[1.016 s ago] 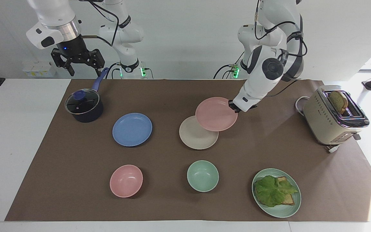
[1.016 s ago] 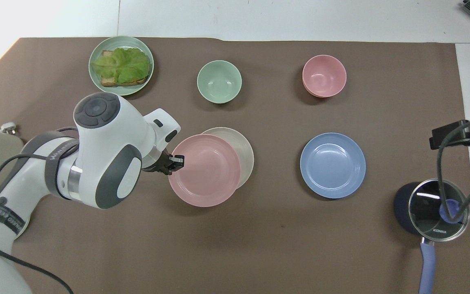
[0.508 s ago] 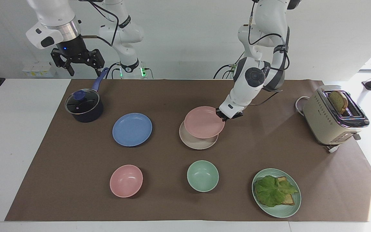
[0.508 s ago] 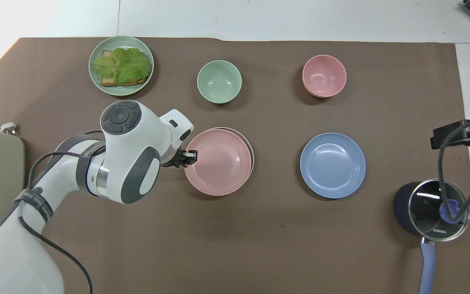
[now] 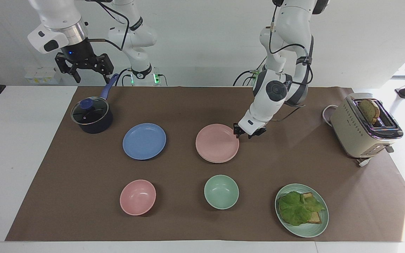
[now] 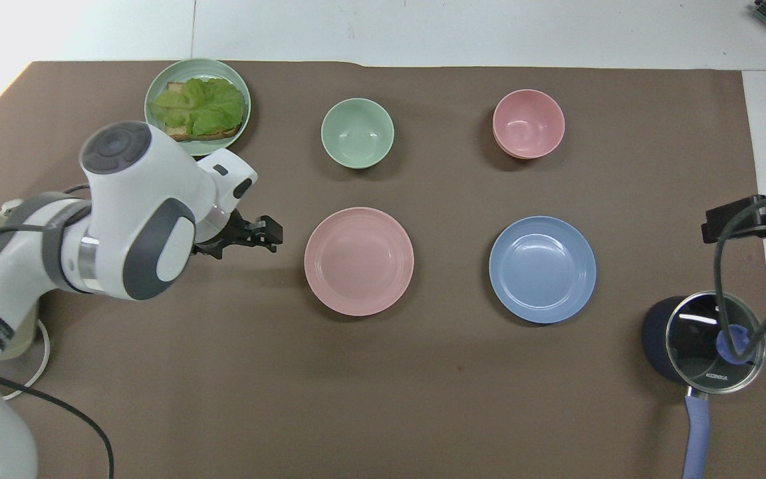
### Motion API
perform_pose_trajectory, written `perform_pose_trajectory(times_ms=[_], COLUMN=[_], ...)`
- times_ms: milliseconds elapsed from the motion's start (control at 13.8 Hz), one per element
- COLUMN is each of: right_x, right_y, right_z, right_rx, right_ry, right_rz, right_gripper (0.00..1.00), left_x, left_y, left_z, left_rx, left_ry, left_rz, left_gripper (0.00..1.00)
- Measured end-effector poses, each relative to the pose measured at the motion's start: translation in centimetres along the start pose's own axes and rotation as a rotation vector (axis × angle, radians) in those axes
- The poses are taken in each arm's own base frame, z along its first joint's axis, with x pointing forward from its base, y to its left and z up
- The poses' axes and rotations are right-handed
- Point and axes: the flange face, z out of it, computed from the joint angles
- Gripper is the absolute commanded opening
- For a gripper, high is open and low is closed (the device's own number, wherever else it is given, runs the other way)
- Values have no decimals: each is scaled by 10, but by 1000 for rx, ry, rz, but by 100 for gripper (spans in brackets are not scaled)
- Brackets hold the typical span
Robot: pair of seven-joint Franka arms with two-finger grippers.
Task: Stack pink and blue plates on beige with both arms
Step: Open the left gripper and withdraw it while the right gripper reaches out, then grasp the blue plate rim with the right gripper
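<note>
The pink plate (image 5: 217, 142) (image 6: 359, 261) lies flat at the middle of the mat, right on top of the beige plate, which it covers. My left gripper (image 5: 245, 132) (image 6: 271, 233) is open and holds nothing. It hangs low beside the pink plate's rim, toward the left arm's end of the table, and is clear of it. The blue plate (image 5: 144, 141) (image 6: 542, 269) lies alone on the mat toward the right arm's end. My right gripper (image 5: 89, 74) waits open, high over the mat beside the pot.
A dark pot with a glass lid (image 5: 91, 116) (image 6: 705, 339) stands near the right arm. A pink bowl (image 5: 137, 197), a green bowl (image 5: 221, 192) and a green plate with toast and lettuce (image 5: 301, 210) line the mat's edge farthest from the robots. A toaster (image 5: 364, 126) stands at the left arm's end.
My left gripper carried the pink plate over the beige one, set it down, opened and drew back toward the left arm's end. The right arm has not moved.
</note>
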Motion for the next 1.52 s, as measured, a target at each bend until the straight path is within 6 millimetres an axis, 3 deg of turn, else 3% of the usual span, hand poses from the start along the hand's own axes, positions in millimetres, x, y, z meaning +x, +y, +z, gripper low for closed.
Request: perform_pose_trajectory(times_ms=[218, 435, 580, 725, 1016, 1523], right_x=[2, 8, 12, 19, 34, 61], right_y=[6, 22, 23, 21, 17, -1], right_z=[1, 12, 28, 51, 118, 265], right_rx=[1, 2, 2, 2, 3, 11], right_ry=[15, 52, 61, 74, 84, 45], right_rz=[12, 40, 41, 38, 29, 11], right_gripper=[100, 100, 100, 100, 100, 100], left_x=[15, 9, -3, -16, -23, -23], left_y=[-73, -122, -142, -141, -135, -135], left_z=[-68, -129, -163, -191, -202, -201], left_rx=[84, 103, 106, 108, 108, 108], left_ry=[72, 160, 210, 244, 257, 255], left_rz=[-13, 102, 126, 131, 139, 141], left_gripper=[100, 100, 100, 100, 100, 100])
